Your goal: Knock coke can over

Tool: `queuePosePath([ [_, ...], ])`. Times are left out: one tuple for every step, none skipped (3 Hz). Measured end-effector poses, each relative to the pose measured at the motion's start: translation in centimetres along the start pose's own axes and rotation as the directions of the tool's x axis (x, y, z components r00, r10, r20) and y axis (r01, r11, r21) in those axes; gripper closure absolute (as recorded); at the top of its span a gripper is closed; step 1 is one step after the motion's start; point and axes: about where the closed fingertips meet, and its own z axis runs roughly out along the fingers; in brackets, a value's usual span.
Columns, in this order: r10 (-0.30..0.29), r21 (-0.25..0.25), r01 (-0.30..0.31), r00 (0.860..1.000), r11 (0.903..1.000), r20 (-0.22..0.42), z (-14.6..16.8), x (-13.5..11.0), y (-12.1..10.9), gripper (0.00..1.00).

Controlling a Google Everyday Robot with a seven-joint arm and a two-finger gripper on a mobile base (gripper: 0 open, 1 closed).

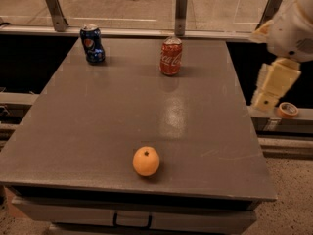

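Right now we see the coke can (171, 57) standing upright near the far edge of the grey worktop (98, 131), a little right of its middle, with its white script facing us. Toward the far left corner stands 1 dark blue Pepsi can (92, 44), also upright and well apart from the red one. Close to the near edge lies 1 orange (146, 161), stem mark up, slightly left of the coke can's line. The gripper (274, 87) hangs beyond the right edge of the worktop, pointing downward, well apart from the coke can and touching nothing we can see. It is released. Just below and right of it, a roll of tape (287, 110) rests on the ledge beside the worktop.
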Motion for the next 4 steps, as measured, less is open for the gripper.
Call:
queuePosePath([
  [-0.025,0.013,0.024,0.994,0.9996,0.102,3.7,-2.2,-5.6,0.00],
  [-0.031,0.022,0.027,0.977,0.9994,0.213,7.4,-5.2,-10.8,0.00],
  [-0.002,-0.028,0.011,0.955,0.9995,0.296,11.5,-7.9,-14.1,0.00],
  [0.037,-0.103,0.002,0.928,0.9947,0.372,15.1,-10.3,-15.5,0.00],
])
